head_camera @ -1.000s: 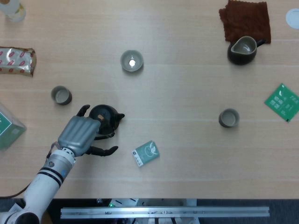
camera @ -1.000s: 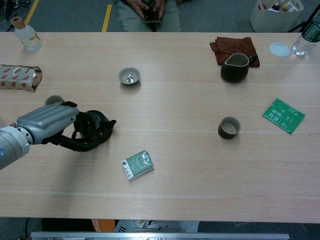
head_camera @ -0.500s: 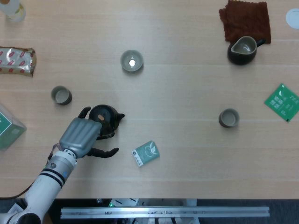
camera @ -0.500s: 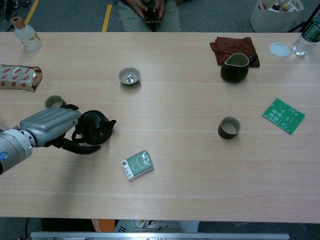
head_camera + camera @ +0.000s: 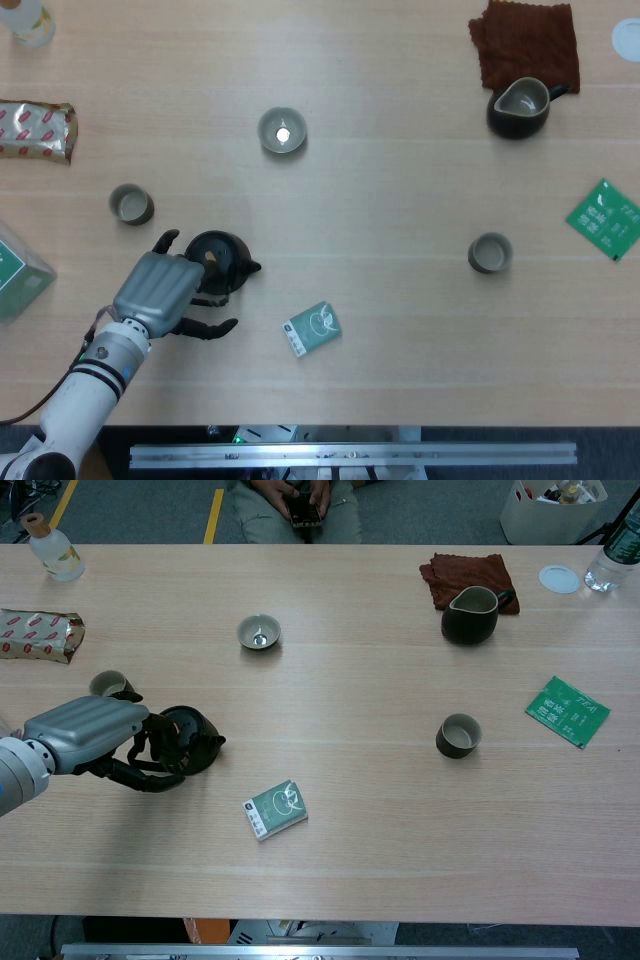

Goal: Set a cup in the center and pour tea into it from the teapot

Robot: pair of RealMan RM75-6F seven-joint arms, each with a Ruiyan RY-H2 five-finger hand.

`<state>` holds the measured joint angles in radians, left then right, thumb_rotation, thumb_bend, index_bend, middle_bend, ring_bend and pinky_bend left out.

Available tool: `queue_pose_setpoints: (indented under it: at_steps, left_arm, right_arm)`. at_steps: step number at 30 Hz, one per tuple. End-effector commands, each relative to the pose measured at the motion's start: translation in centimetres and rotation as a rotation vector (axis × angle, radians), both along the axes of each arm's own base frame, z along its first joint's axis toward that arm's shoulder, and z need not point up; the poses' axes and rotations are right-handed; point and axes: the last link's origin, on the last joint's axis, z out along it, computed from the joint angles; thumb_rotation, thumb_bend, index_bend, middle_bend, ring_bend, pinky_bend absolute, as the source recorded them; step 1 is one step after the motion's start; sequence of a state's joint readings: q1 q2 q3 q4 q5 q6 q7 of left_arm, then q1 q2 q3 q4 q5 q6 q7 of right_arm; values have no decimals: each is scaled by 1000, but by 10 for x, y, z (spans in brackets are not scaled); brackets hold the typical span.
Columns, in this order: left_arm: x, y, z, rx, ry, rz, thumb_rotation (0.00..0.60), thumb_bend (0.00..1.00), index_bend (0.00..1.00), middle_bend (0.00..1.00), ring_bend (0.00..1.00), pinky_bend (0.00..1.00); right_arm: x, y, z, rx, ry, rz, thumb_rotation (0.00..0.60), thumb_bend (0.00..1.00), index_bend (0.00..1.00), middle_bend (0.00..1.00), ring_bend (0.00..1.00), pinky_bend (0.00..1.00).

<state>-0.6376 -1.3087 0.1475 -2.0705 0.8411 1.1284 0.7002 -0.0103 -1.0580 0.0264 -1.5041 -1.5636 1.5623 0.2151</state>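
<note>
**Left hand at the teapot, cups apart on the worktop**

The left hand (image 5: 158,290) lies at the near left of the worktop (image 5: 400,330), its dark fingers (image 5: 140,778) curled around the handle side of the black teapot (image 5: 222,262). The teapot stands upright on the worktop with its spout pointing right. Whether the hand actually clamps the handle or only cups it cannot be told from either view. The right hand appears in neither view.

A small cup (image 5: 130,204) stands just behind the hand, to the left of the teapot. A second cup (image 5: 490,252) stands well apart on the right side. A shallow bowl (image 5: 282,131) sits farther back, near the middle. A dark pitcher (image 5: 518,107) stands at the far right, touching the front edge of a brown cloth (image 5: 526,40). A green packet (image 5: 312,329) lies just right of the teapot, nearer the front edge, and another green packet (image 5: 604,218) lies at the far right.
</note>
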Motion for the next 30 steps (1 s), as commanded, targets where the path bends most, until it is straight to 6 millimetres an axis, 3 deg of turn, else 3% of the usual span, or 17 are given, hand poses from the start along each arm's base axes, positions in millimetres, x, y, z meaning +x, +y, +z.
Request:
queue_pose_setpoints:
  at_steps: [1, 30]
  left_arm:
    - [-2, 2, 2, 5, 13, -5, 231, 189, 322, 412, 358, 9]
    - [-2, -9, 0, -8, -47, -107, 236, 190, 338, 416, 355, 1]
  right_arm:
    - [0, 0, 0, -1, 1, 0, 600, 221, 307, 313, 171, 296]
    - [2, 2, 1, -3, 1, -3, 600, 221, 307, 313, 171, 296]
